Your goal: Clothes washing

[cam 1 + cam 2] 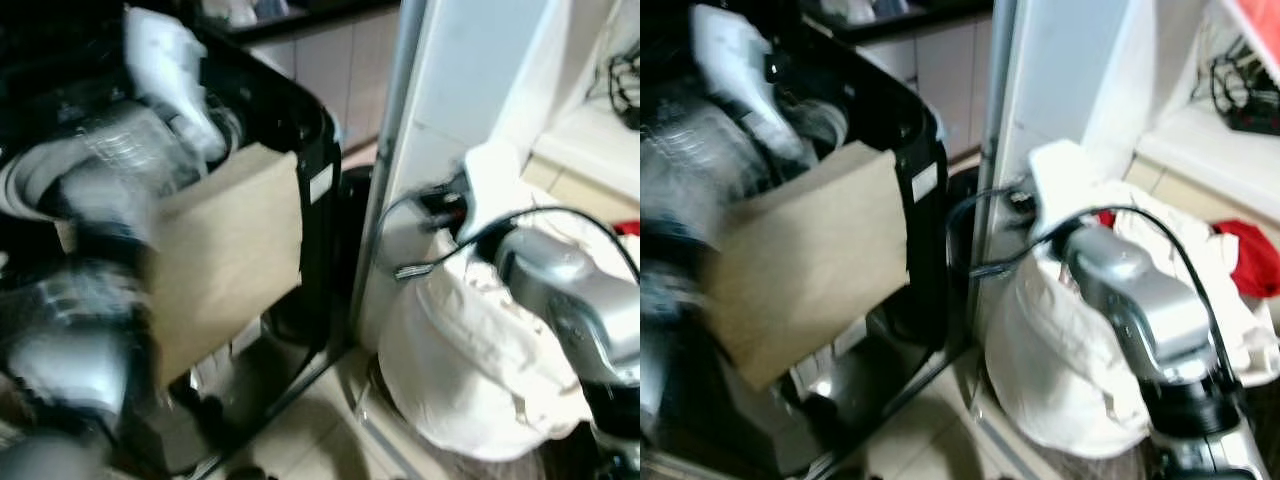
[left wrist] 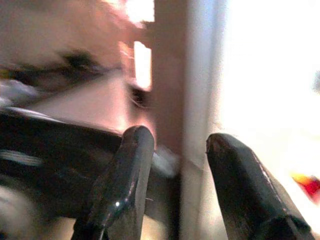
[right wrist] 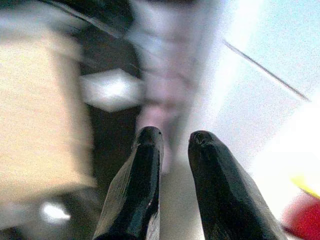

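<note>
Left gripper [image 2: 175,145]: fingers spread, empty, facing a white panel [image 1: 455,70]; right gripper [image 3: 175,137]: fingers slightly parted, empty; white laundry [image 1: 470,370] heaped beside a black machine with cardboard [image 1: 230,250] against it.

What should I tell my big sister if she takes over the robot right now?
Left gripper: fingers apart, holding nothing, up near the black machine.
Right gripper: fingers a little apart, holding nothing.
White clothes pile sits low on the right, past the white panel; a red garment lies beside it.
A brown cardboard sheet leans at the machine.
Done: can't tell, views are blurred.
Left: pick up the clothes and load them.
</note>
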Robot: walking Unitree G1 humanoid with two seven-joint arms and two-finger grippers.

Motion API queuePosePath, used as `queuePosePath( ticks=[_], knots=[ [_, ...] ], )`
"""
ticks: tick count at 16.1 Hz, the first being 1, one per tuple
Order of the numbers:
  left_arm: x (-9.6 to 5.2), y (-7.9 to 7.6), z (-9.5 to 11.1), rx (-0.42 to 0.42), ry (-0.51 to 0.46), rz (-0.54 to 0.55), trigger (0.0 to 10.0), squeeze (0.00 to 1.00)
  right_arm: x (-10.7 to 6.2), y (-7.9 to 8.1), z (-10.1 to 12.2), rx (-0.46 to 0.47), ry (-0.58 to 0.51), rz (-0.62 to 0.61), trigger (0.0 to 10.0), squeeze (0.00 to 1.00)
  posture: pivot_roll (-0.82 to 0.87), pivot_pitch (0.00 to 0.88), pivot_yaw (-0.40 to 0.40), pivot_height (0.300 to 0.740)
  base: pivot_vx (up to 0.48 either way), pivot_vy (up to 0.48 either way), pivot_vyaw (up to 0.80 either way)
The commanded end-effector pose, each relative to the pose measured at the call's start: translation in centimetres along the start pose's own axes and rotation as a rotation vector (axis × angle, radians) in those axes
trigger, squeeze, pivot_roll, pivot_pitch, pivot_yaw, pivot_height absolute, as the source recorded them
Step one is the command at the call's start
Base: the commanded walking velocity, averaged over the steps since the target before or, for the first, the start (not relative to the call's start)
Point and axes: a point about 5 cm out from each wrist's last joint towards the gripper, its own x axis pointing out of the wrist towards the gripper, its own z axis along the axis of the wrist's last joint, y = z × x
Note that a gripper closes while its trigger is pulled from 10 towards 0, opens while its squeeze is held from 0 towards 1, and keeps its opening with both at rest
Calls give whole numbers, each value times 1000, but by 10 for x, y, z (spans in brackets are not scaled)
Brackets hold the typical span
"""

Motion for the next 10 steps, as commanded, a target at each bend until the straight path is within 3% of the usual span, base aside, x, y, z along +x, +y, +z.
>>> queuePosePath(
  ticks=[1, 2, 3, 4, 7, 10],
  knots=[
    [2, -17, 2, 39, 2, -93, 10000, 0, 1, -16, -6, 3, 8, -89, 10000, 1000, -105, 0, 45, 740, 0, 0, 0],
    [1, -33, -6, 43, 9, -153, 10000, 0, 2, -24, -11, 16, 24, -120, 10000, 1000, -104, 0, 42, 740, 0, 0, 0],
    [-1, -63, -16, 36, 2, -251, 10000, 0, 5, -45, -26, 11, 82, -201, 10000, 1000, -102, 0, 39, 740, 0, 0, 0],
    [-5, -83, -19, 22, -3, -331, 10000, 0, 7, -63, -37, 28, 113, -274, 10000, 1000, -99, 0, 35, 740, 0, 0, 0],
    [-14, -102, -18, -9, -15, -369, 10000, 0, 10, -91, -59, 80, 172, -355, 10000, 1000, -100, 0, 41, 740, 0, 0, 0],
    [-20, -110, -25, 11, 18, -384, 10000, 0, 14, -98, -78, 107, 240, -315, 10000, 1000, -99, 0, 43, 740, 0, 0, 0]
  ],
)
